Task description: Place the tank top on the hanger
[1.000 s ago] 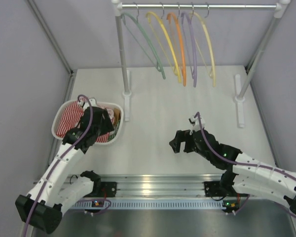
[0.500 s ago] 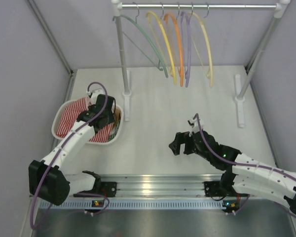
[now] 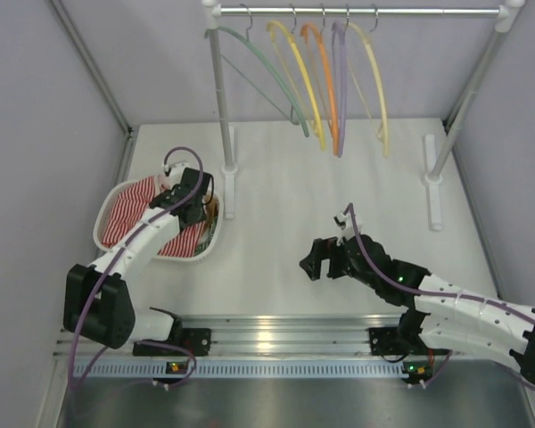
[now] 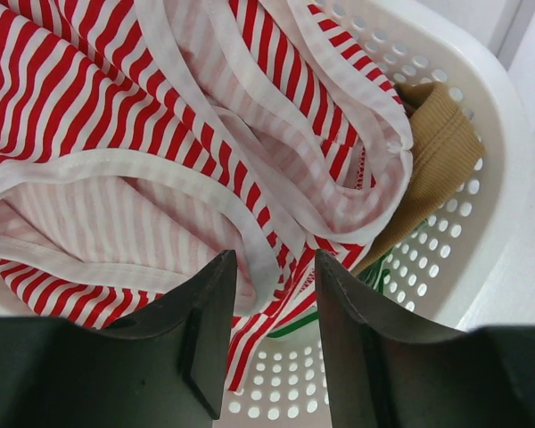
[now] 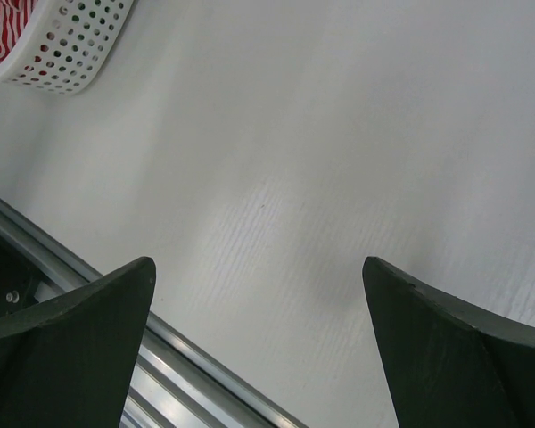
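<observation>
Currently the right gripper [image 3: 314, 260] hangs over the bare surface [image 5: 339, 134] near the middle, jaws spread wide and holding nothing, well apart from the garments. The left gripper [image 4: 272, 267] is over the white perforated basket [image 4: 481, 80] on the left, jaws parted by a narrow gap and clamped on nothing. The tank top [image 4: 116, 107] lies crumpled in that basket, directly below these jaws. In the wrist view a pale trim band runs diagonally from upper left to lower right, and its lower end sits right at the gap; whether it touches, cannot tell. A tan garment [image 4: 432, 152] lies under the stripes on the right side. Judgement: left arm is far nearer, and a straight descent and close should catch the trim. The hangers hang along the left and middle of the far rail [image 3: 383, 12], well apart from both arms.
</observation>
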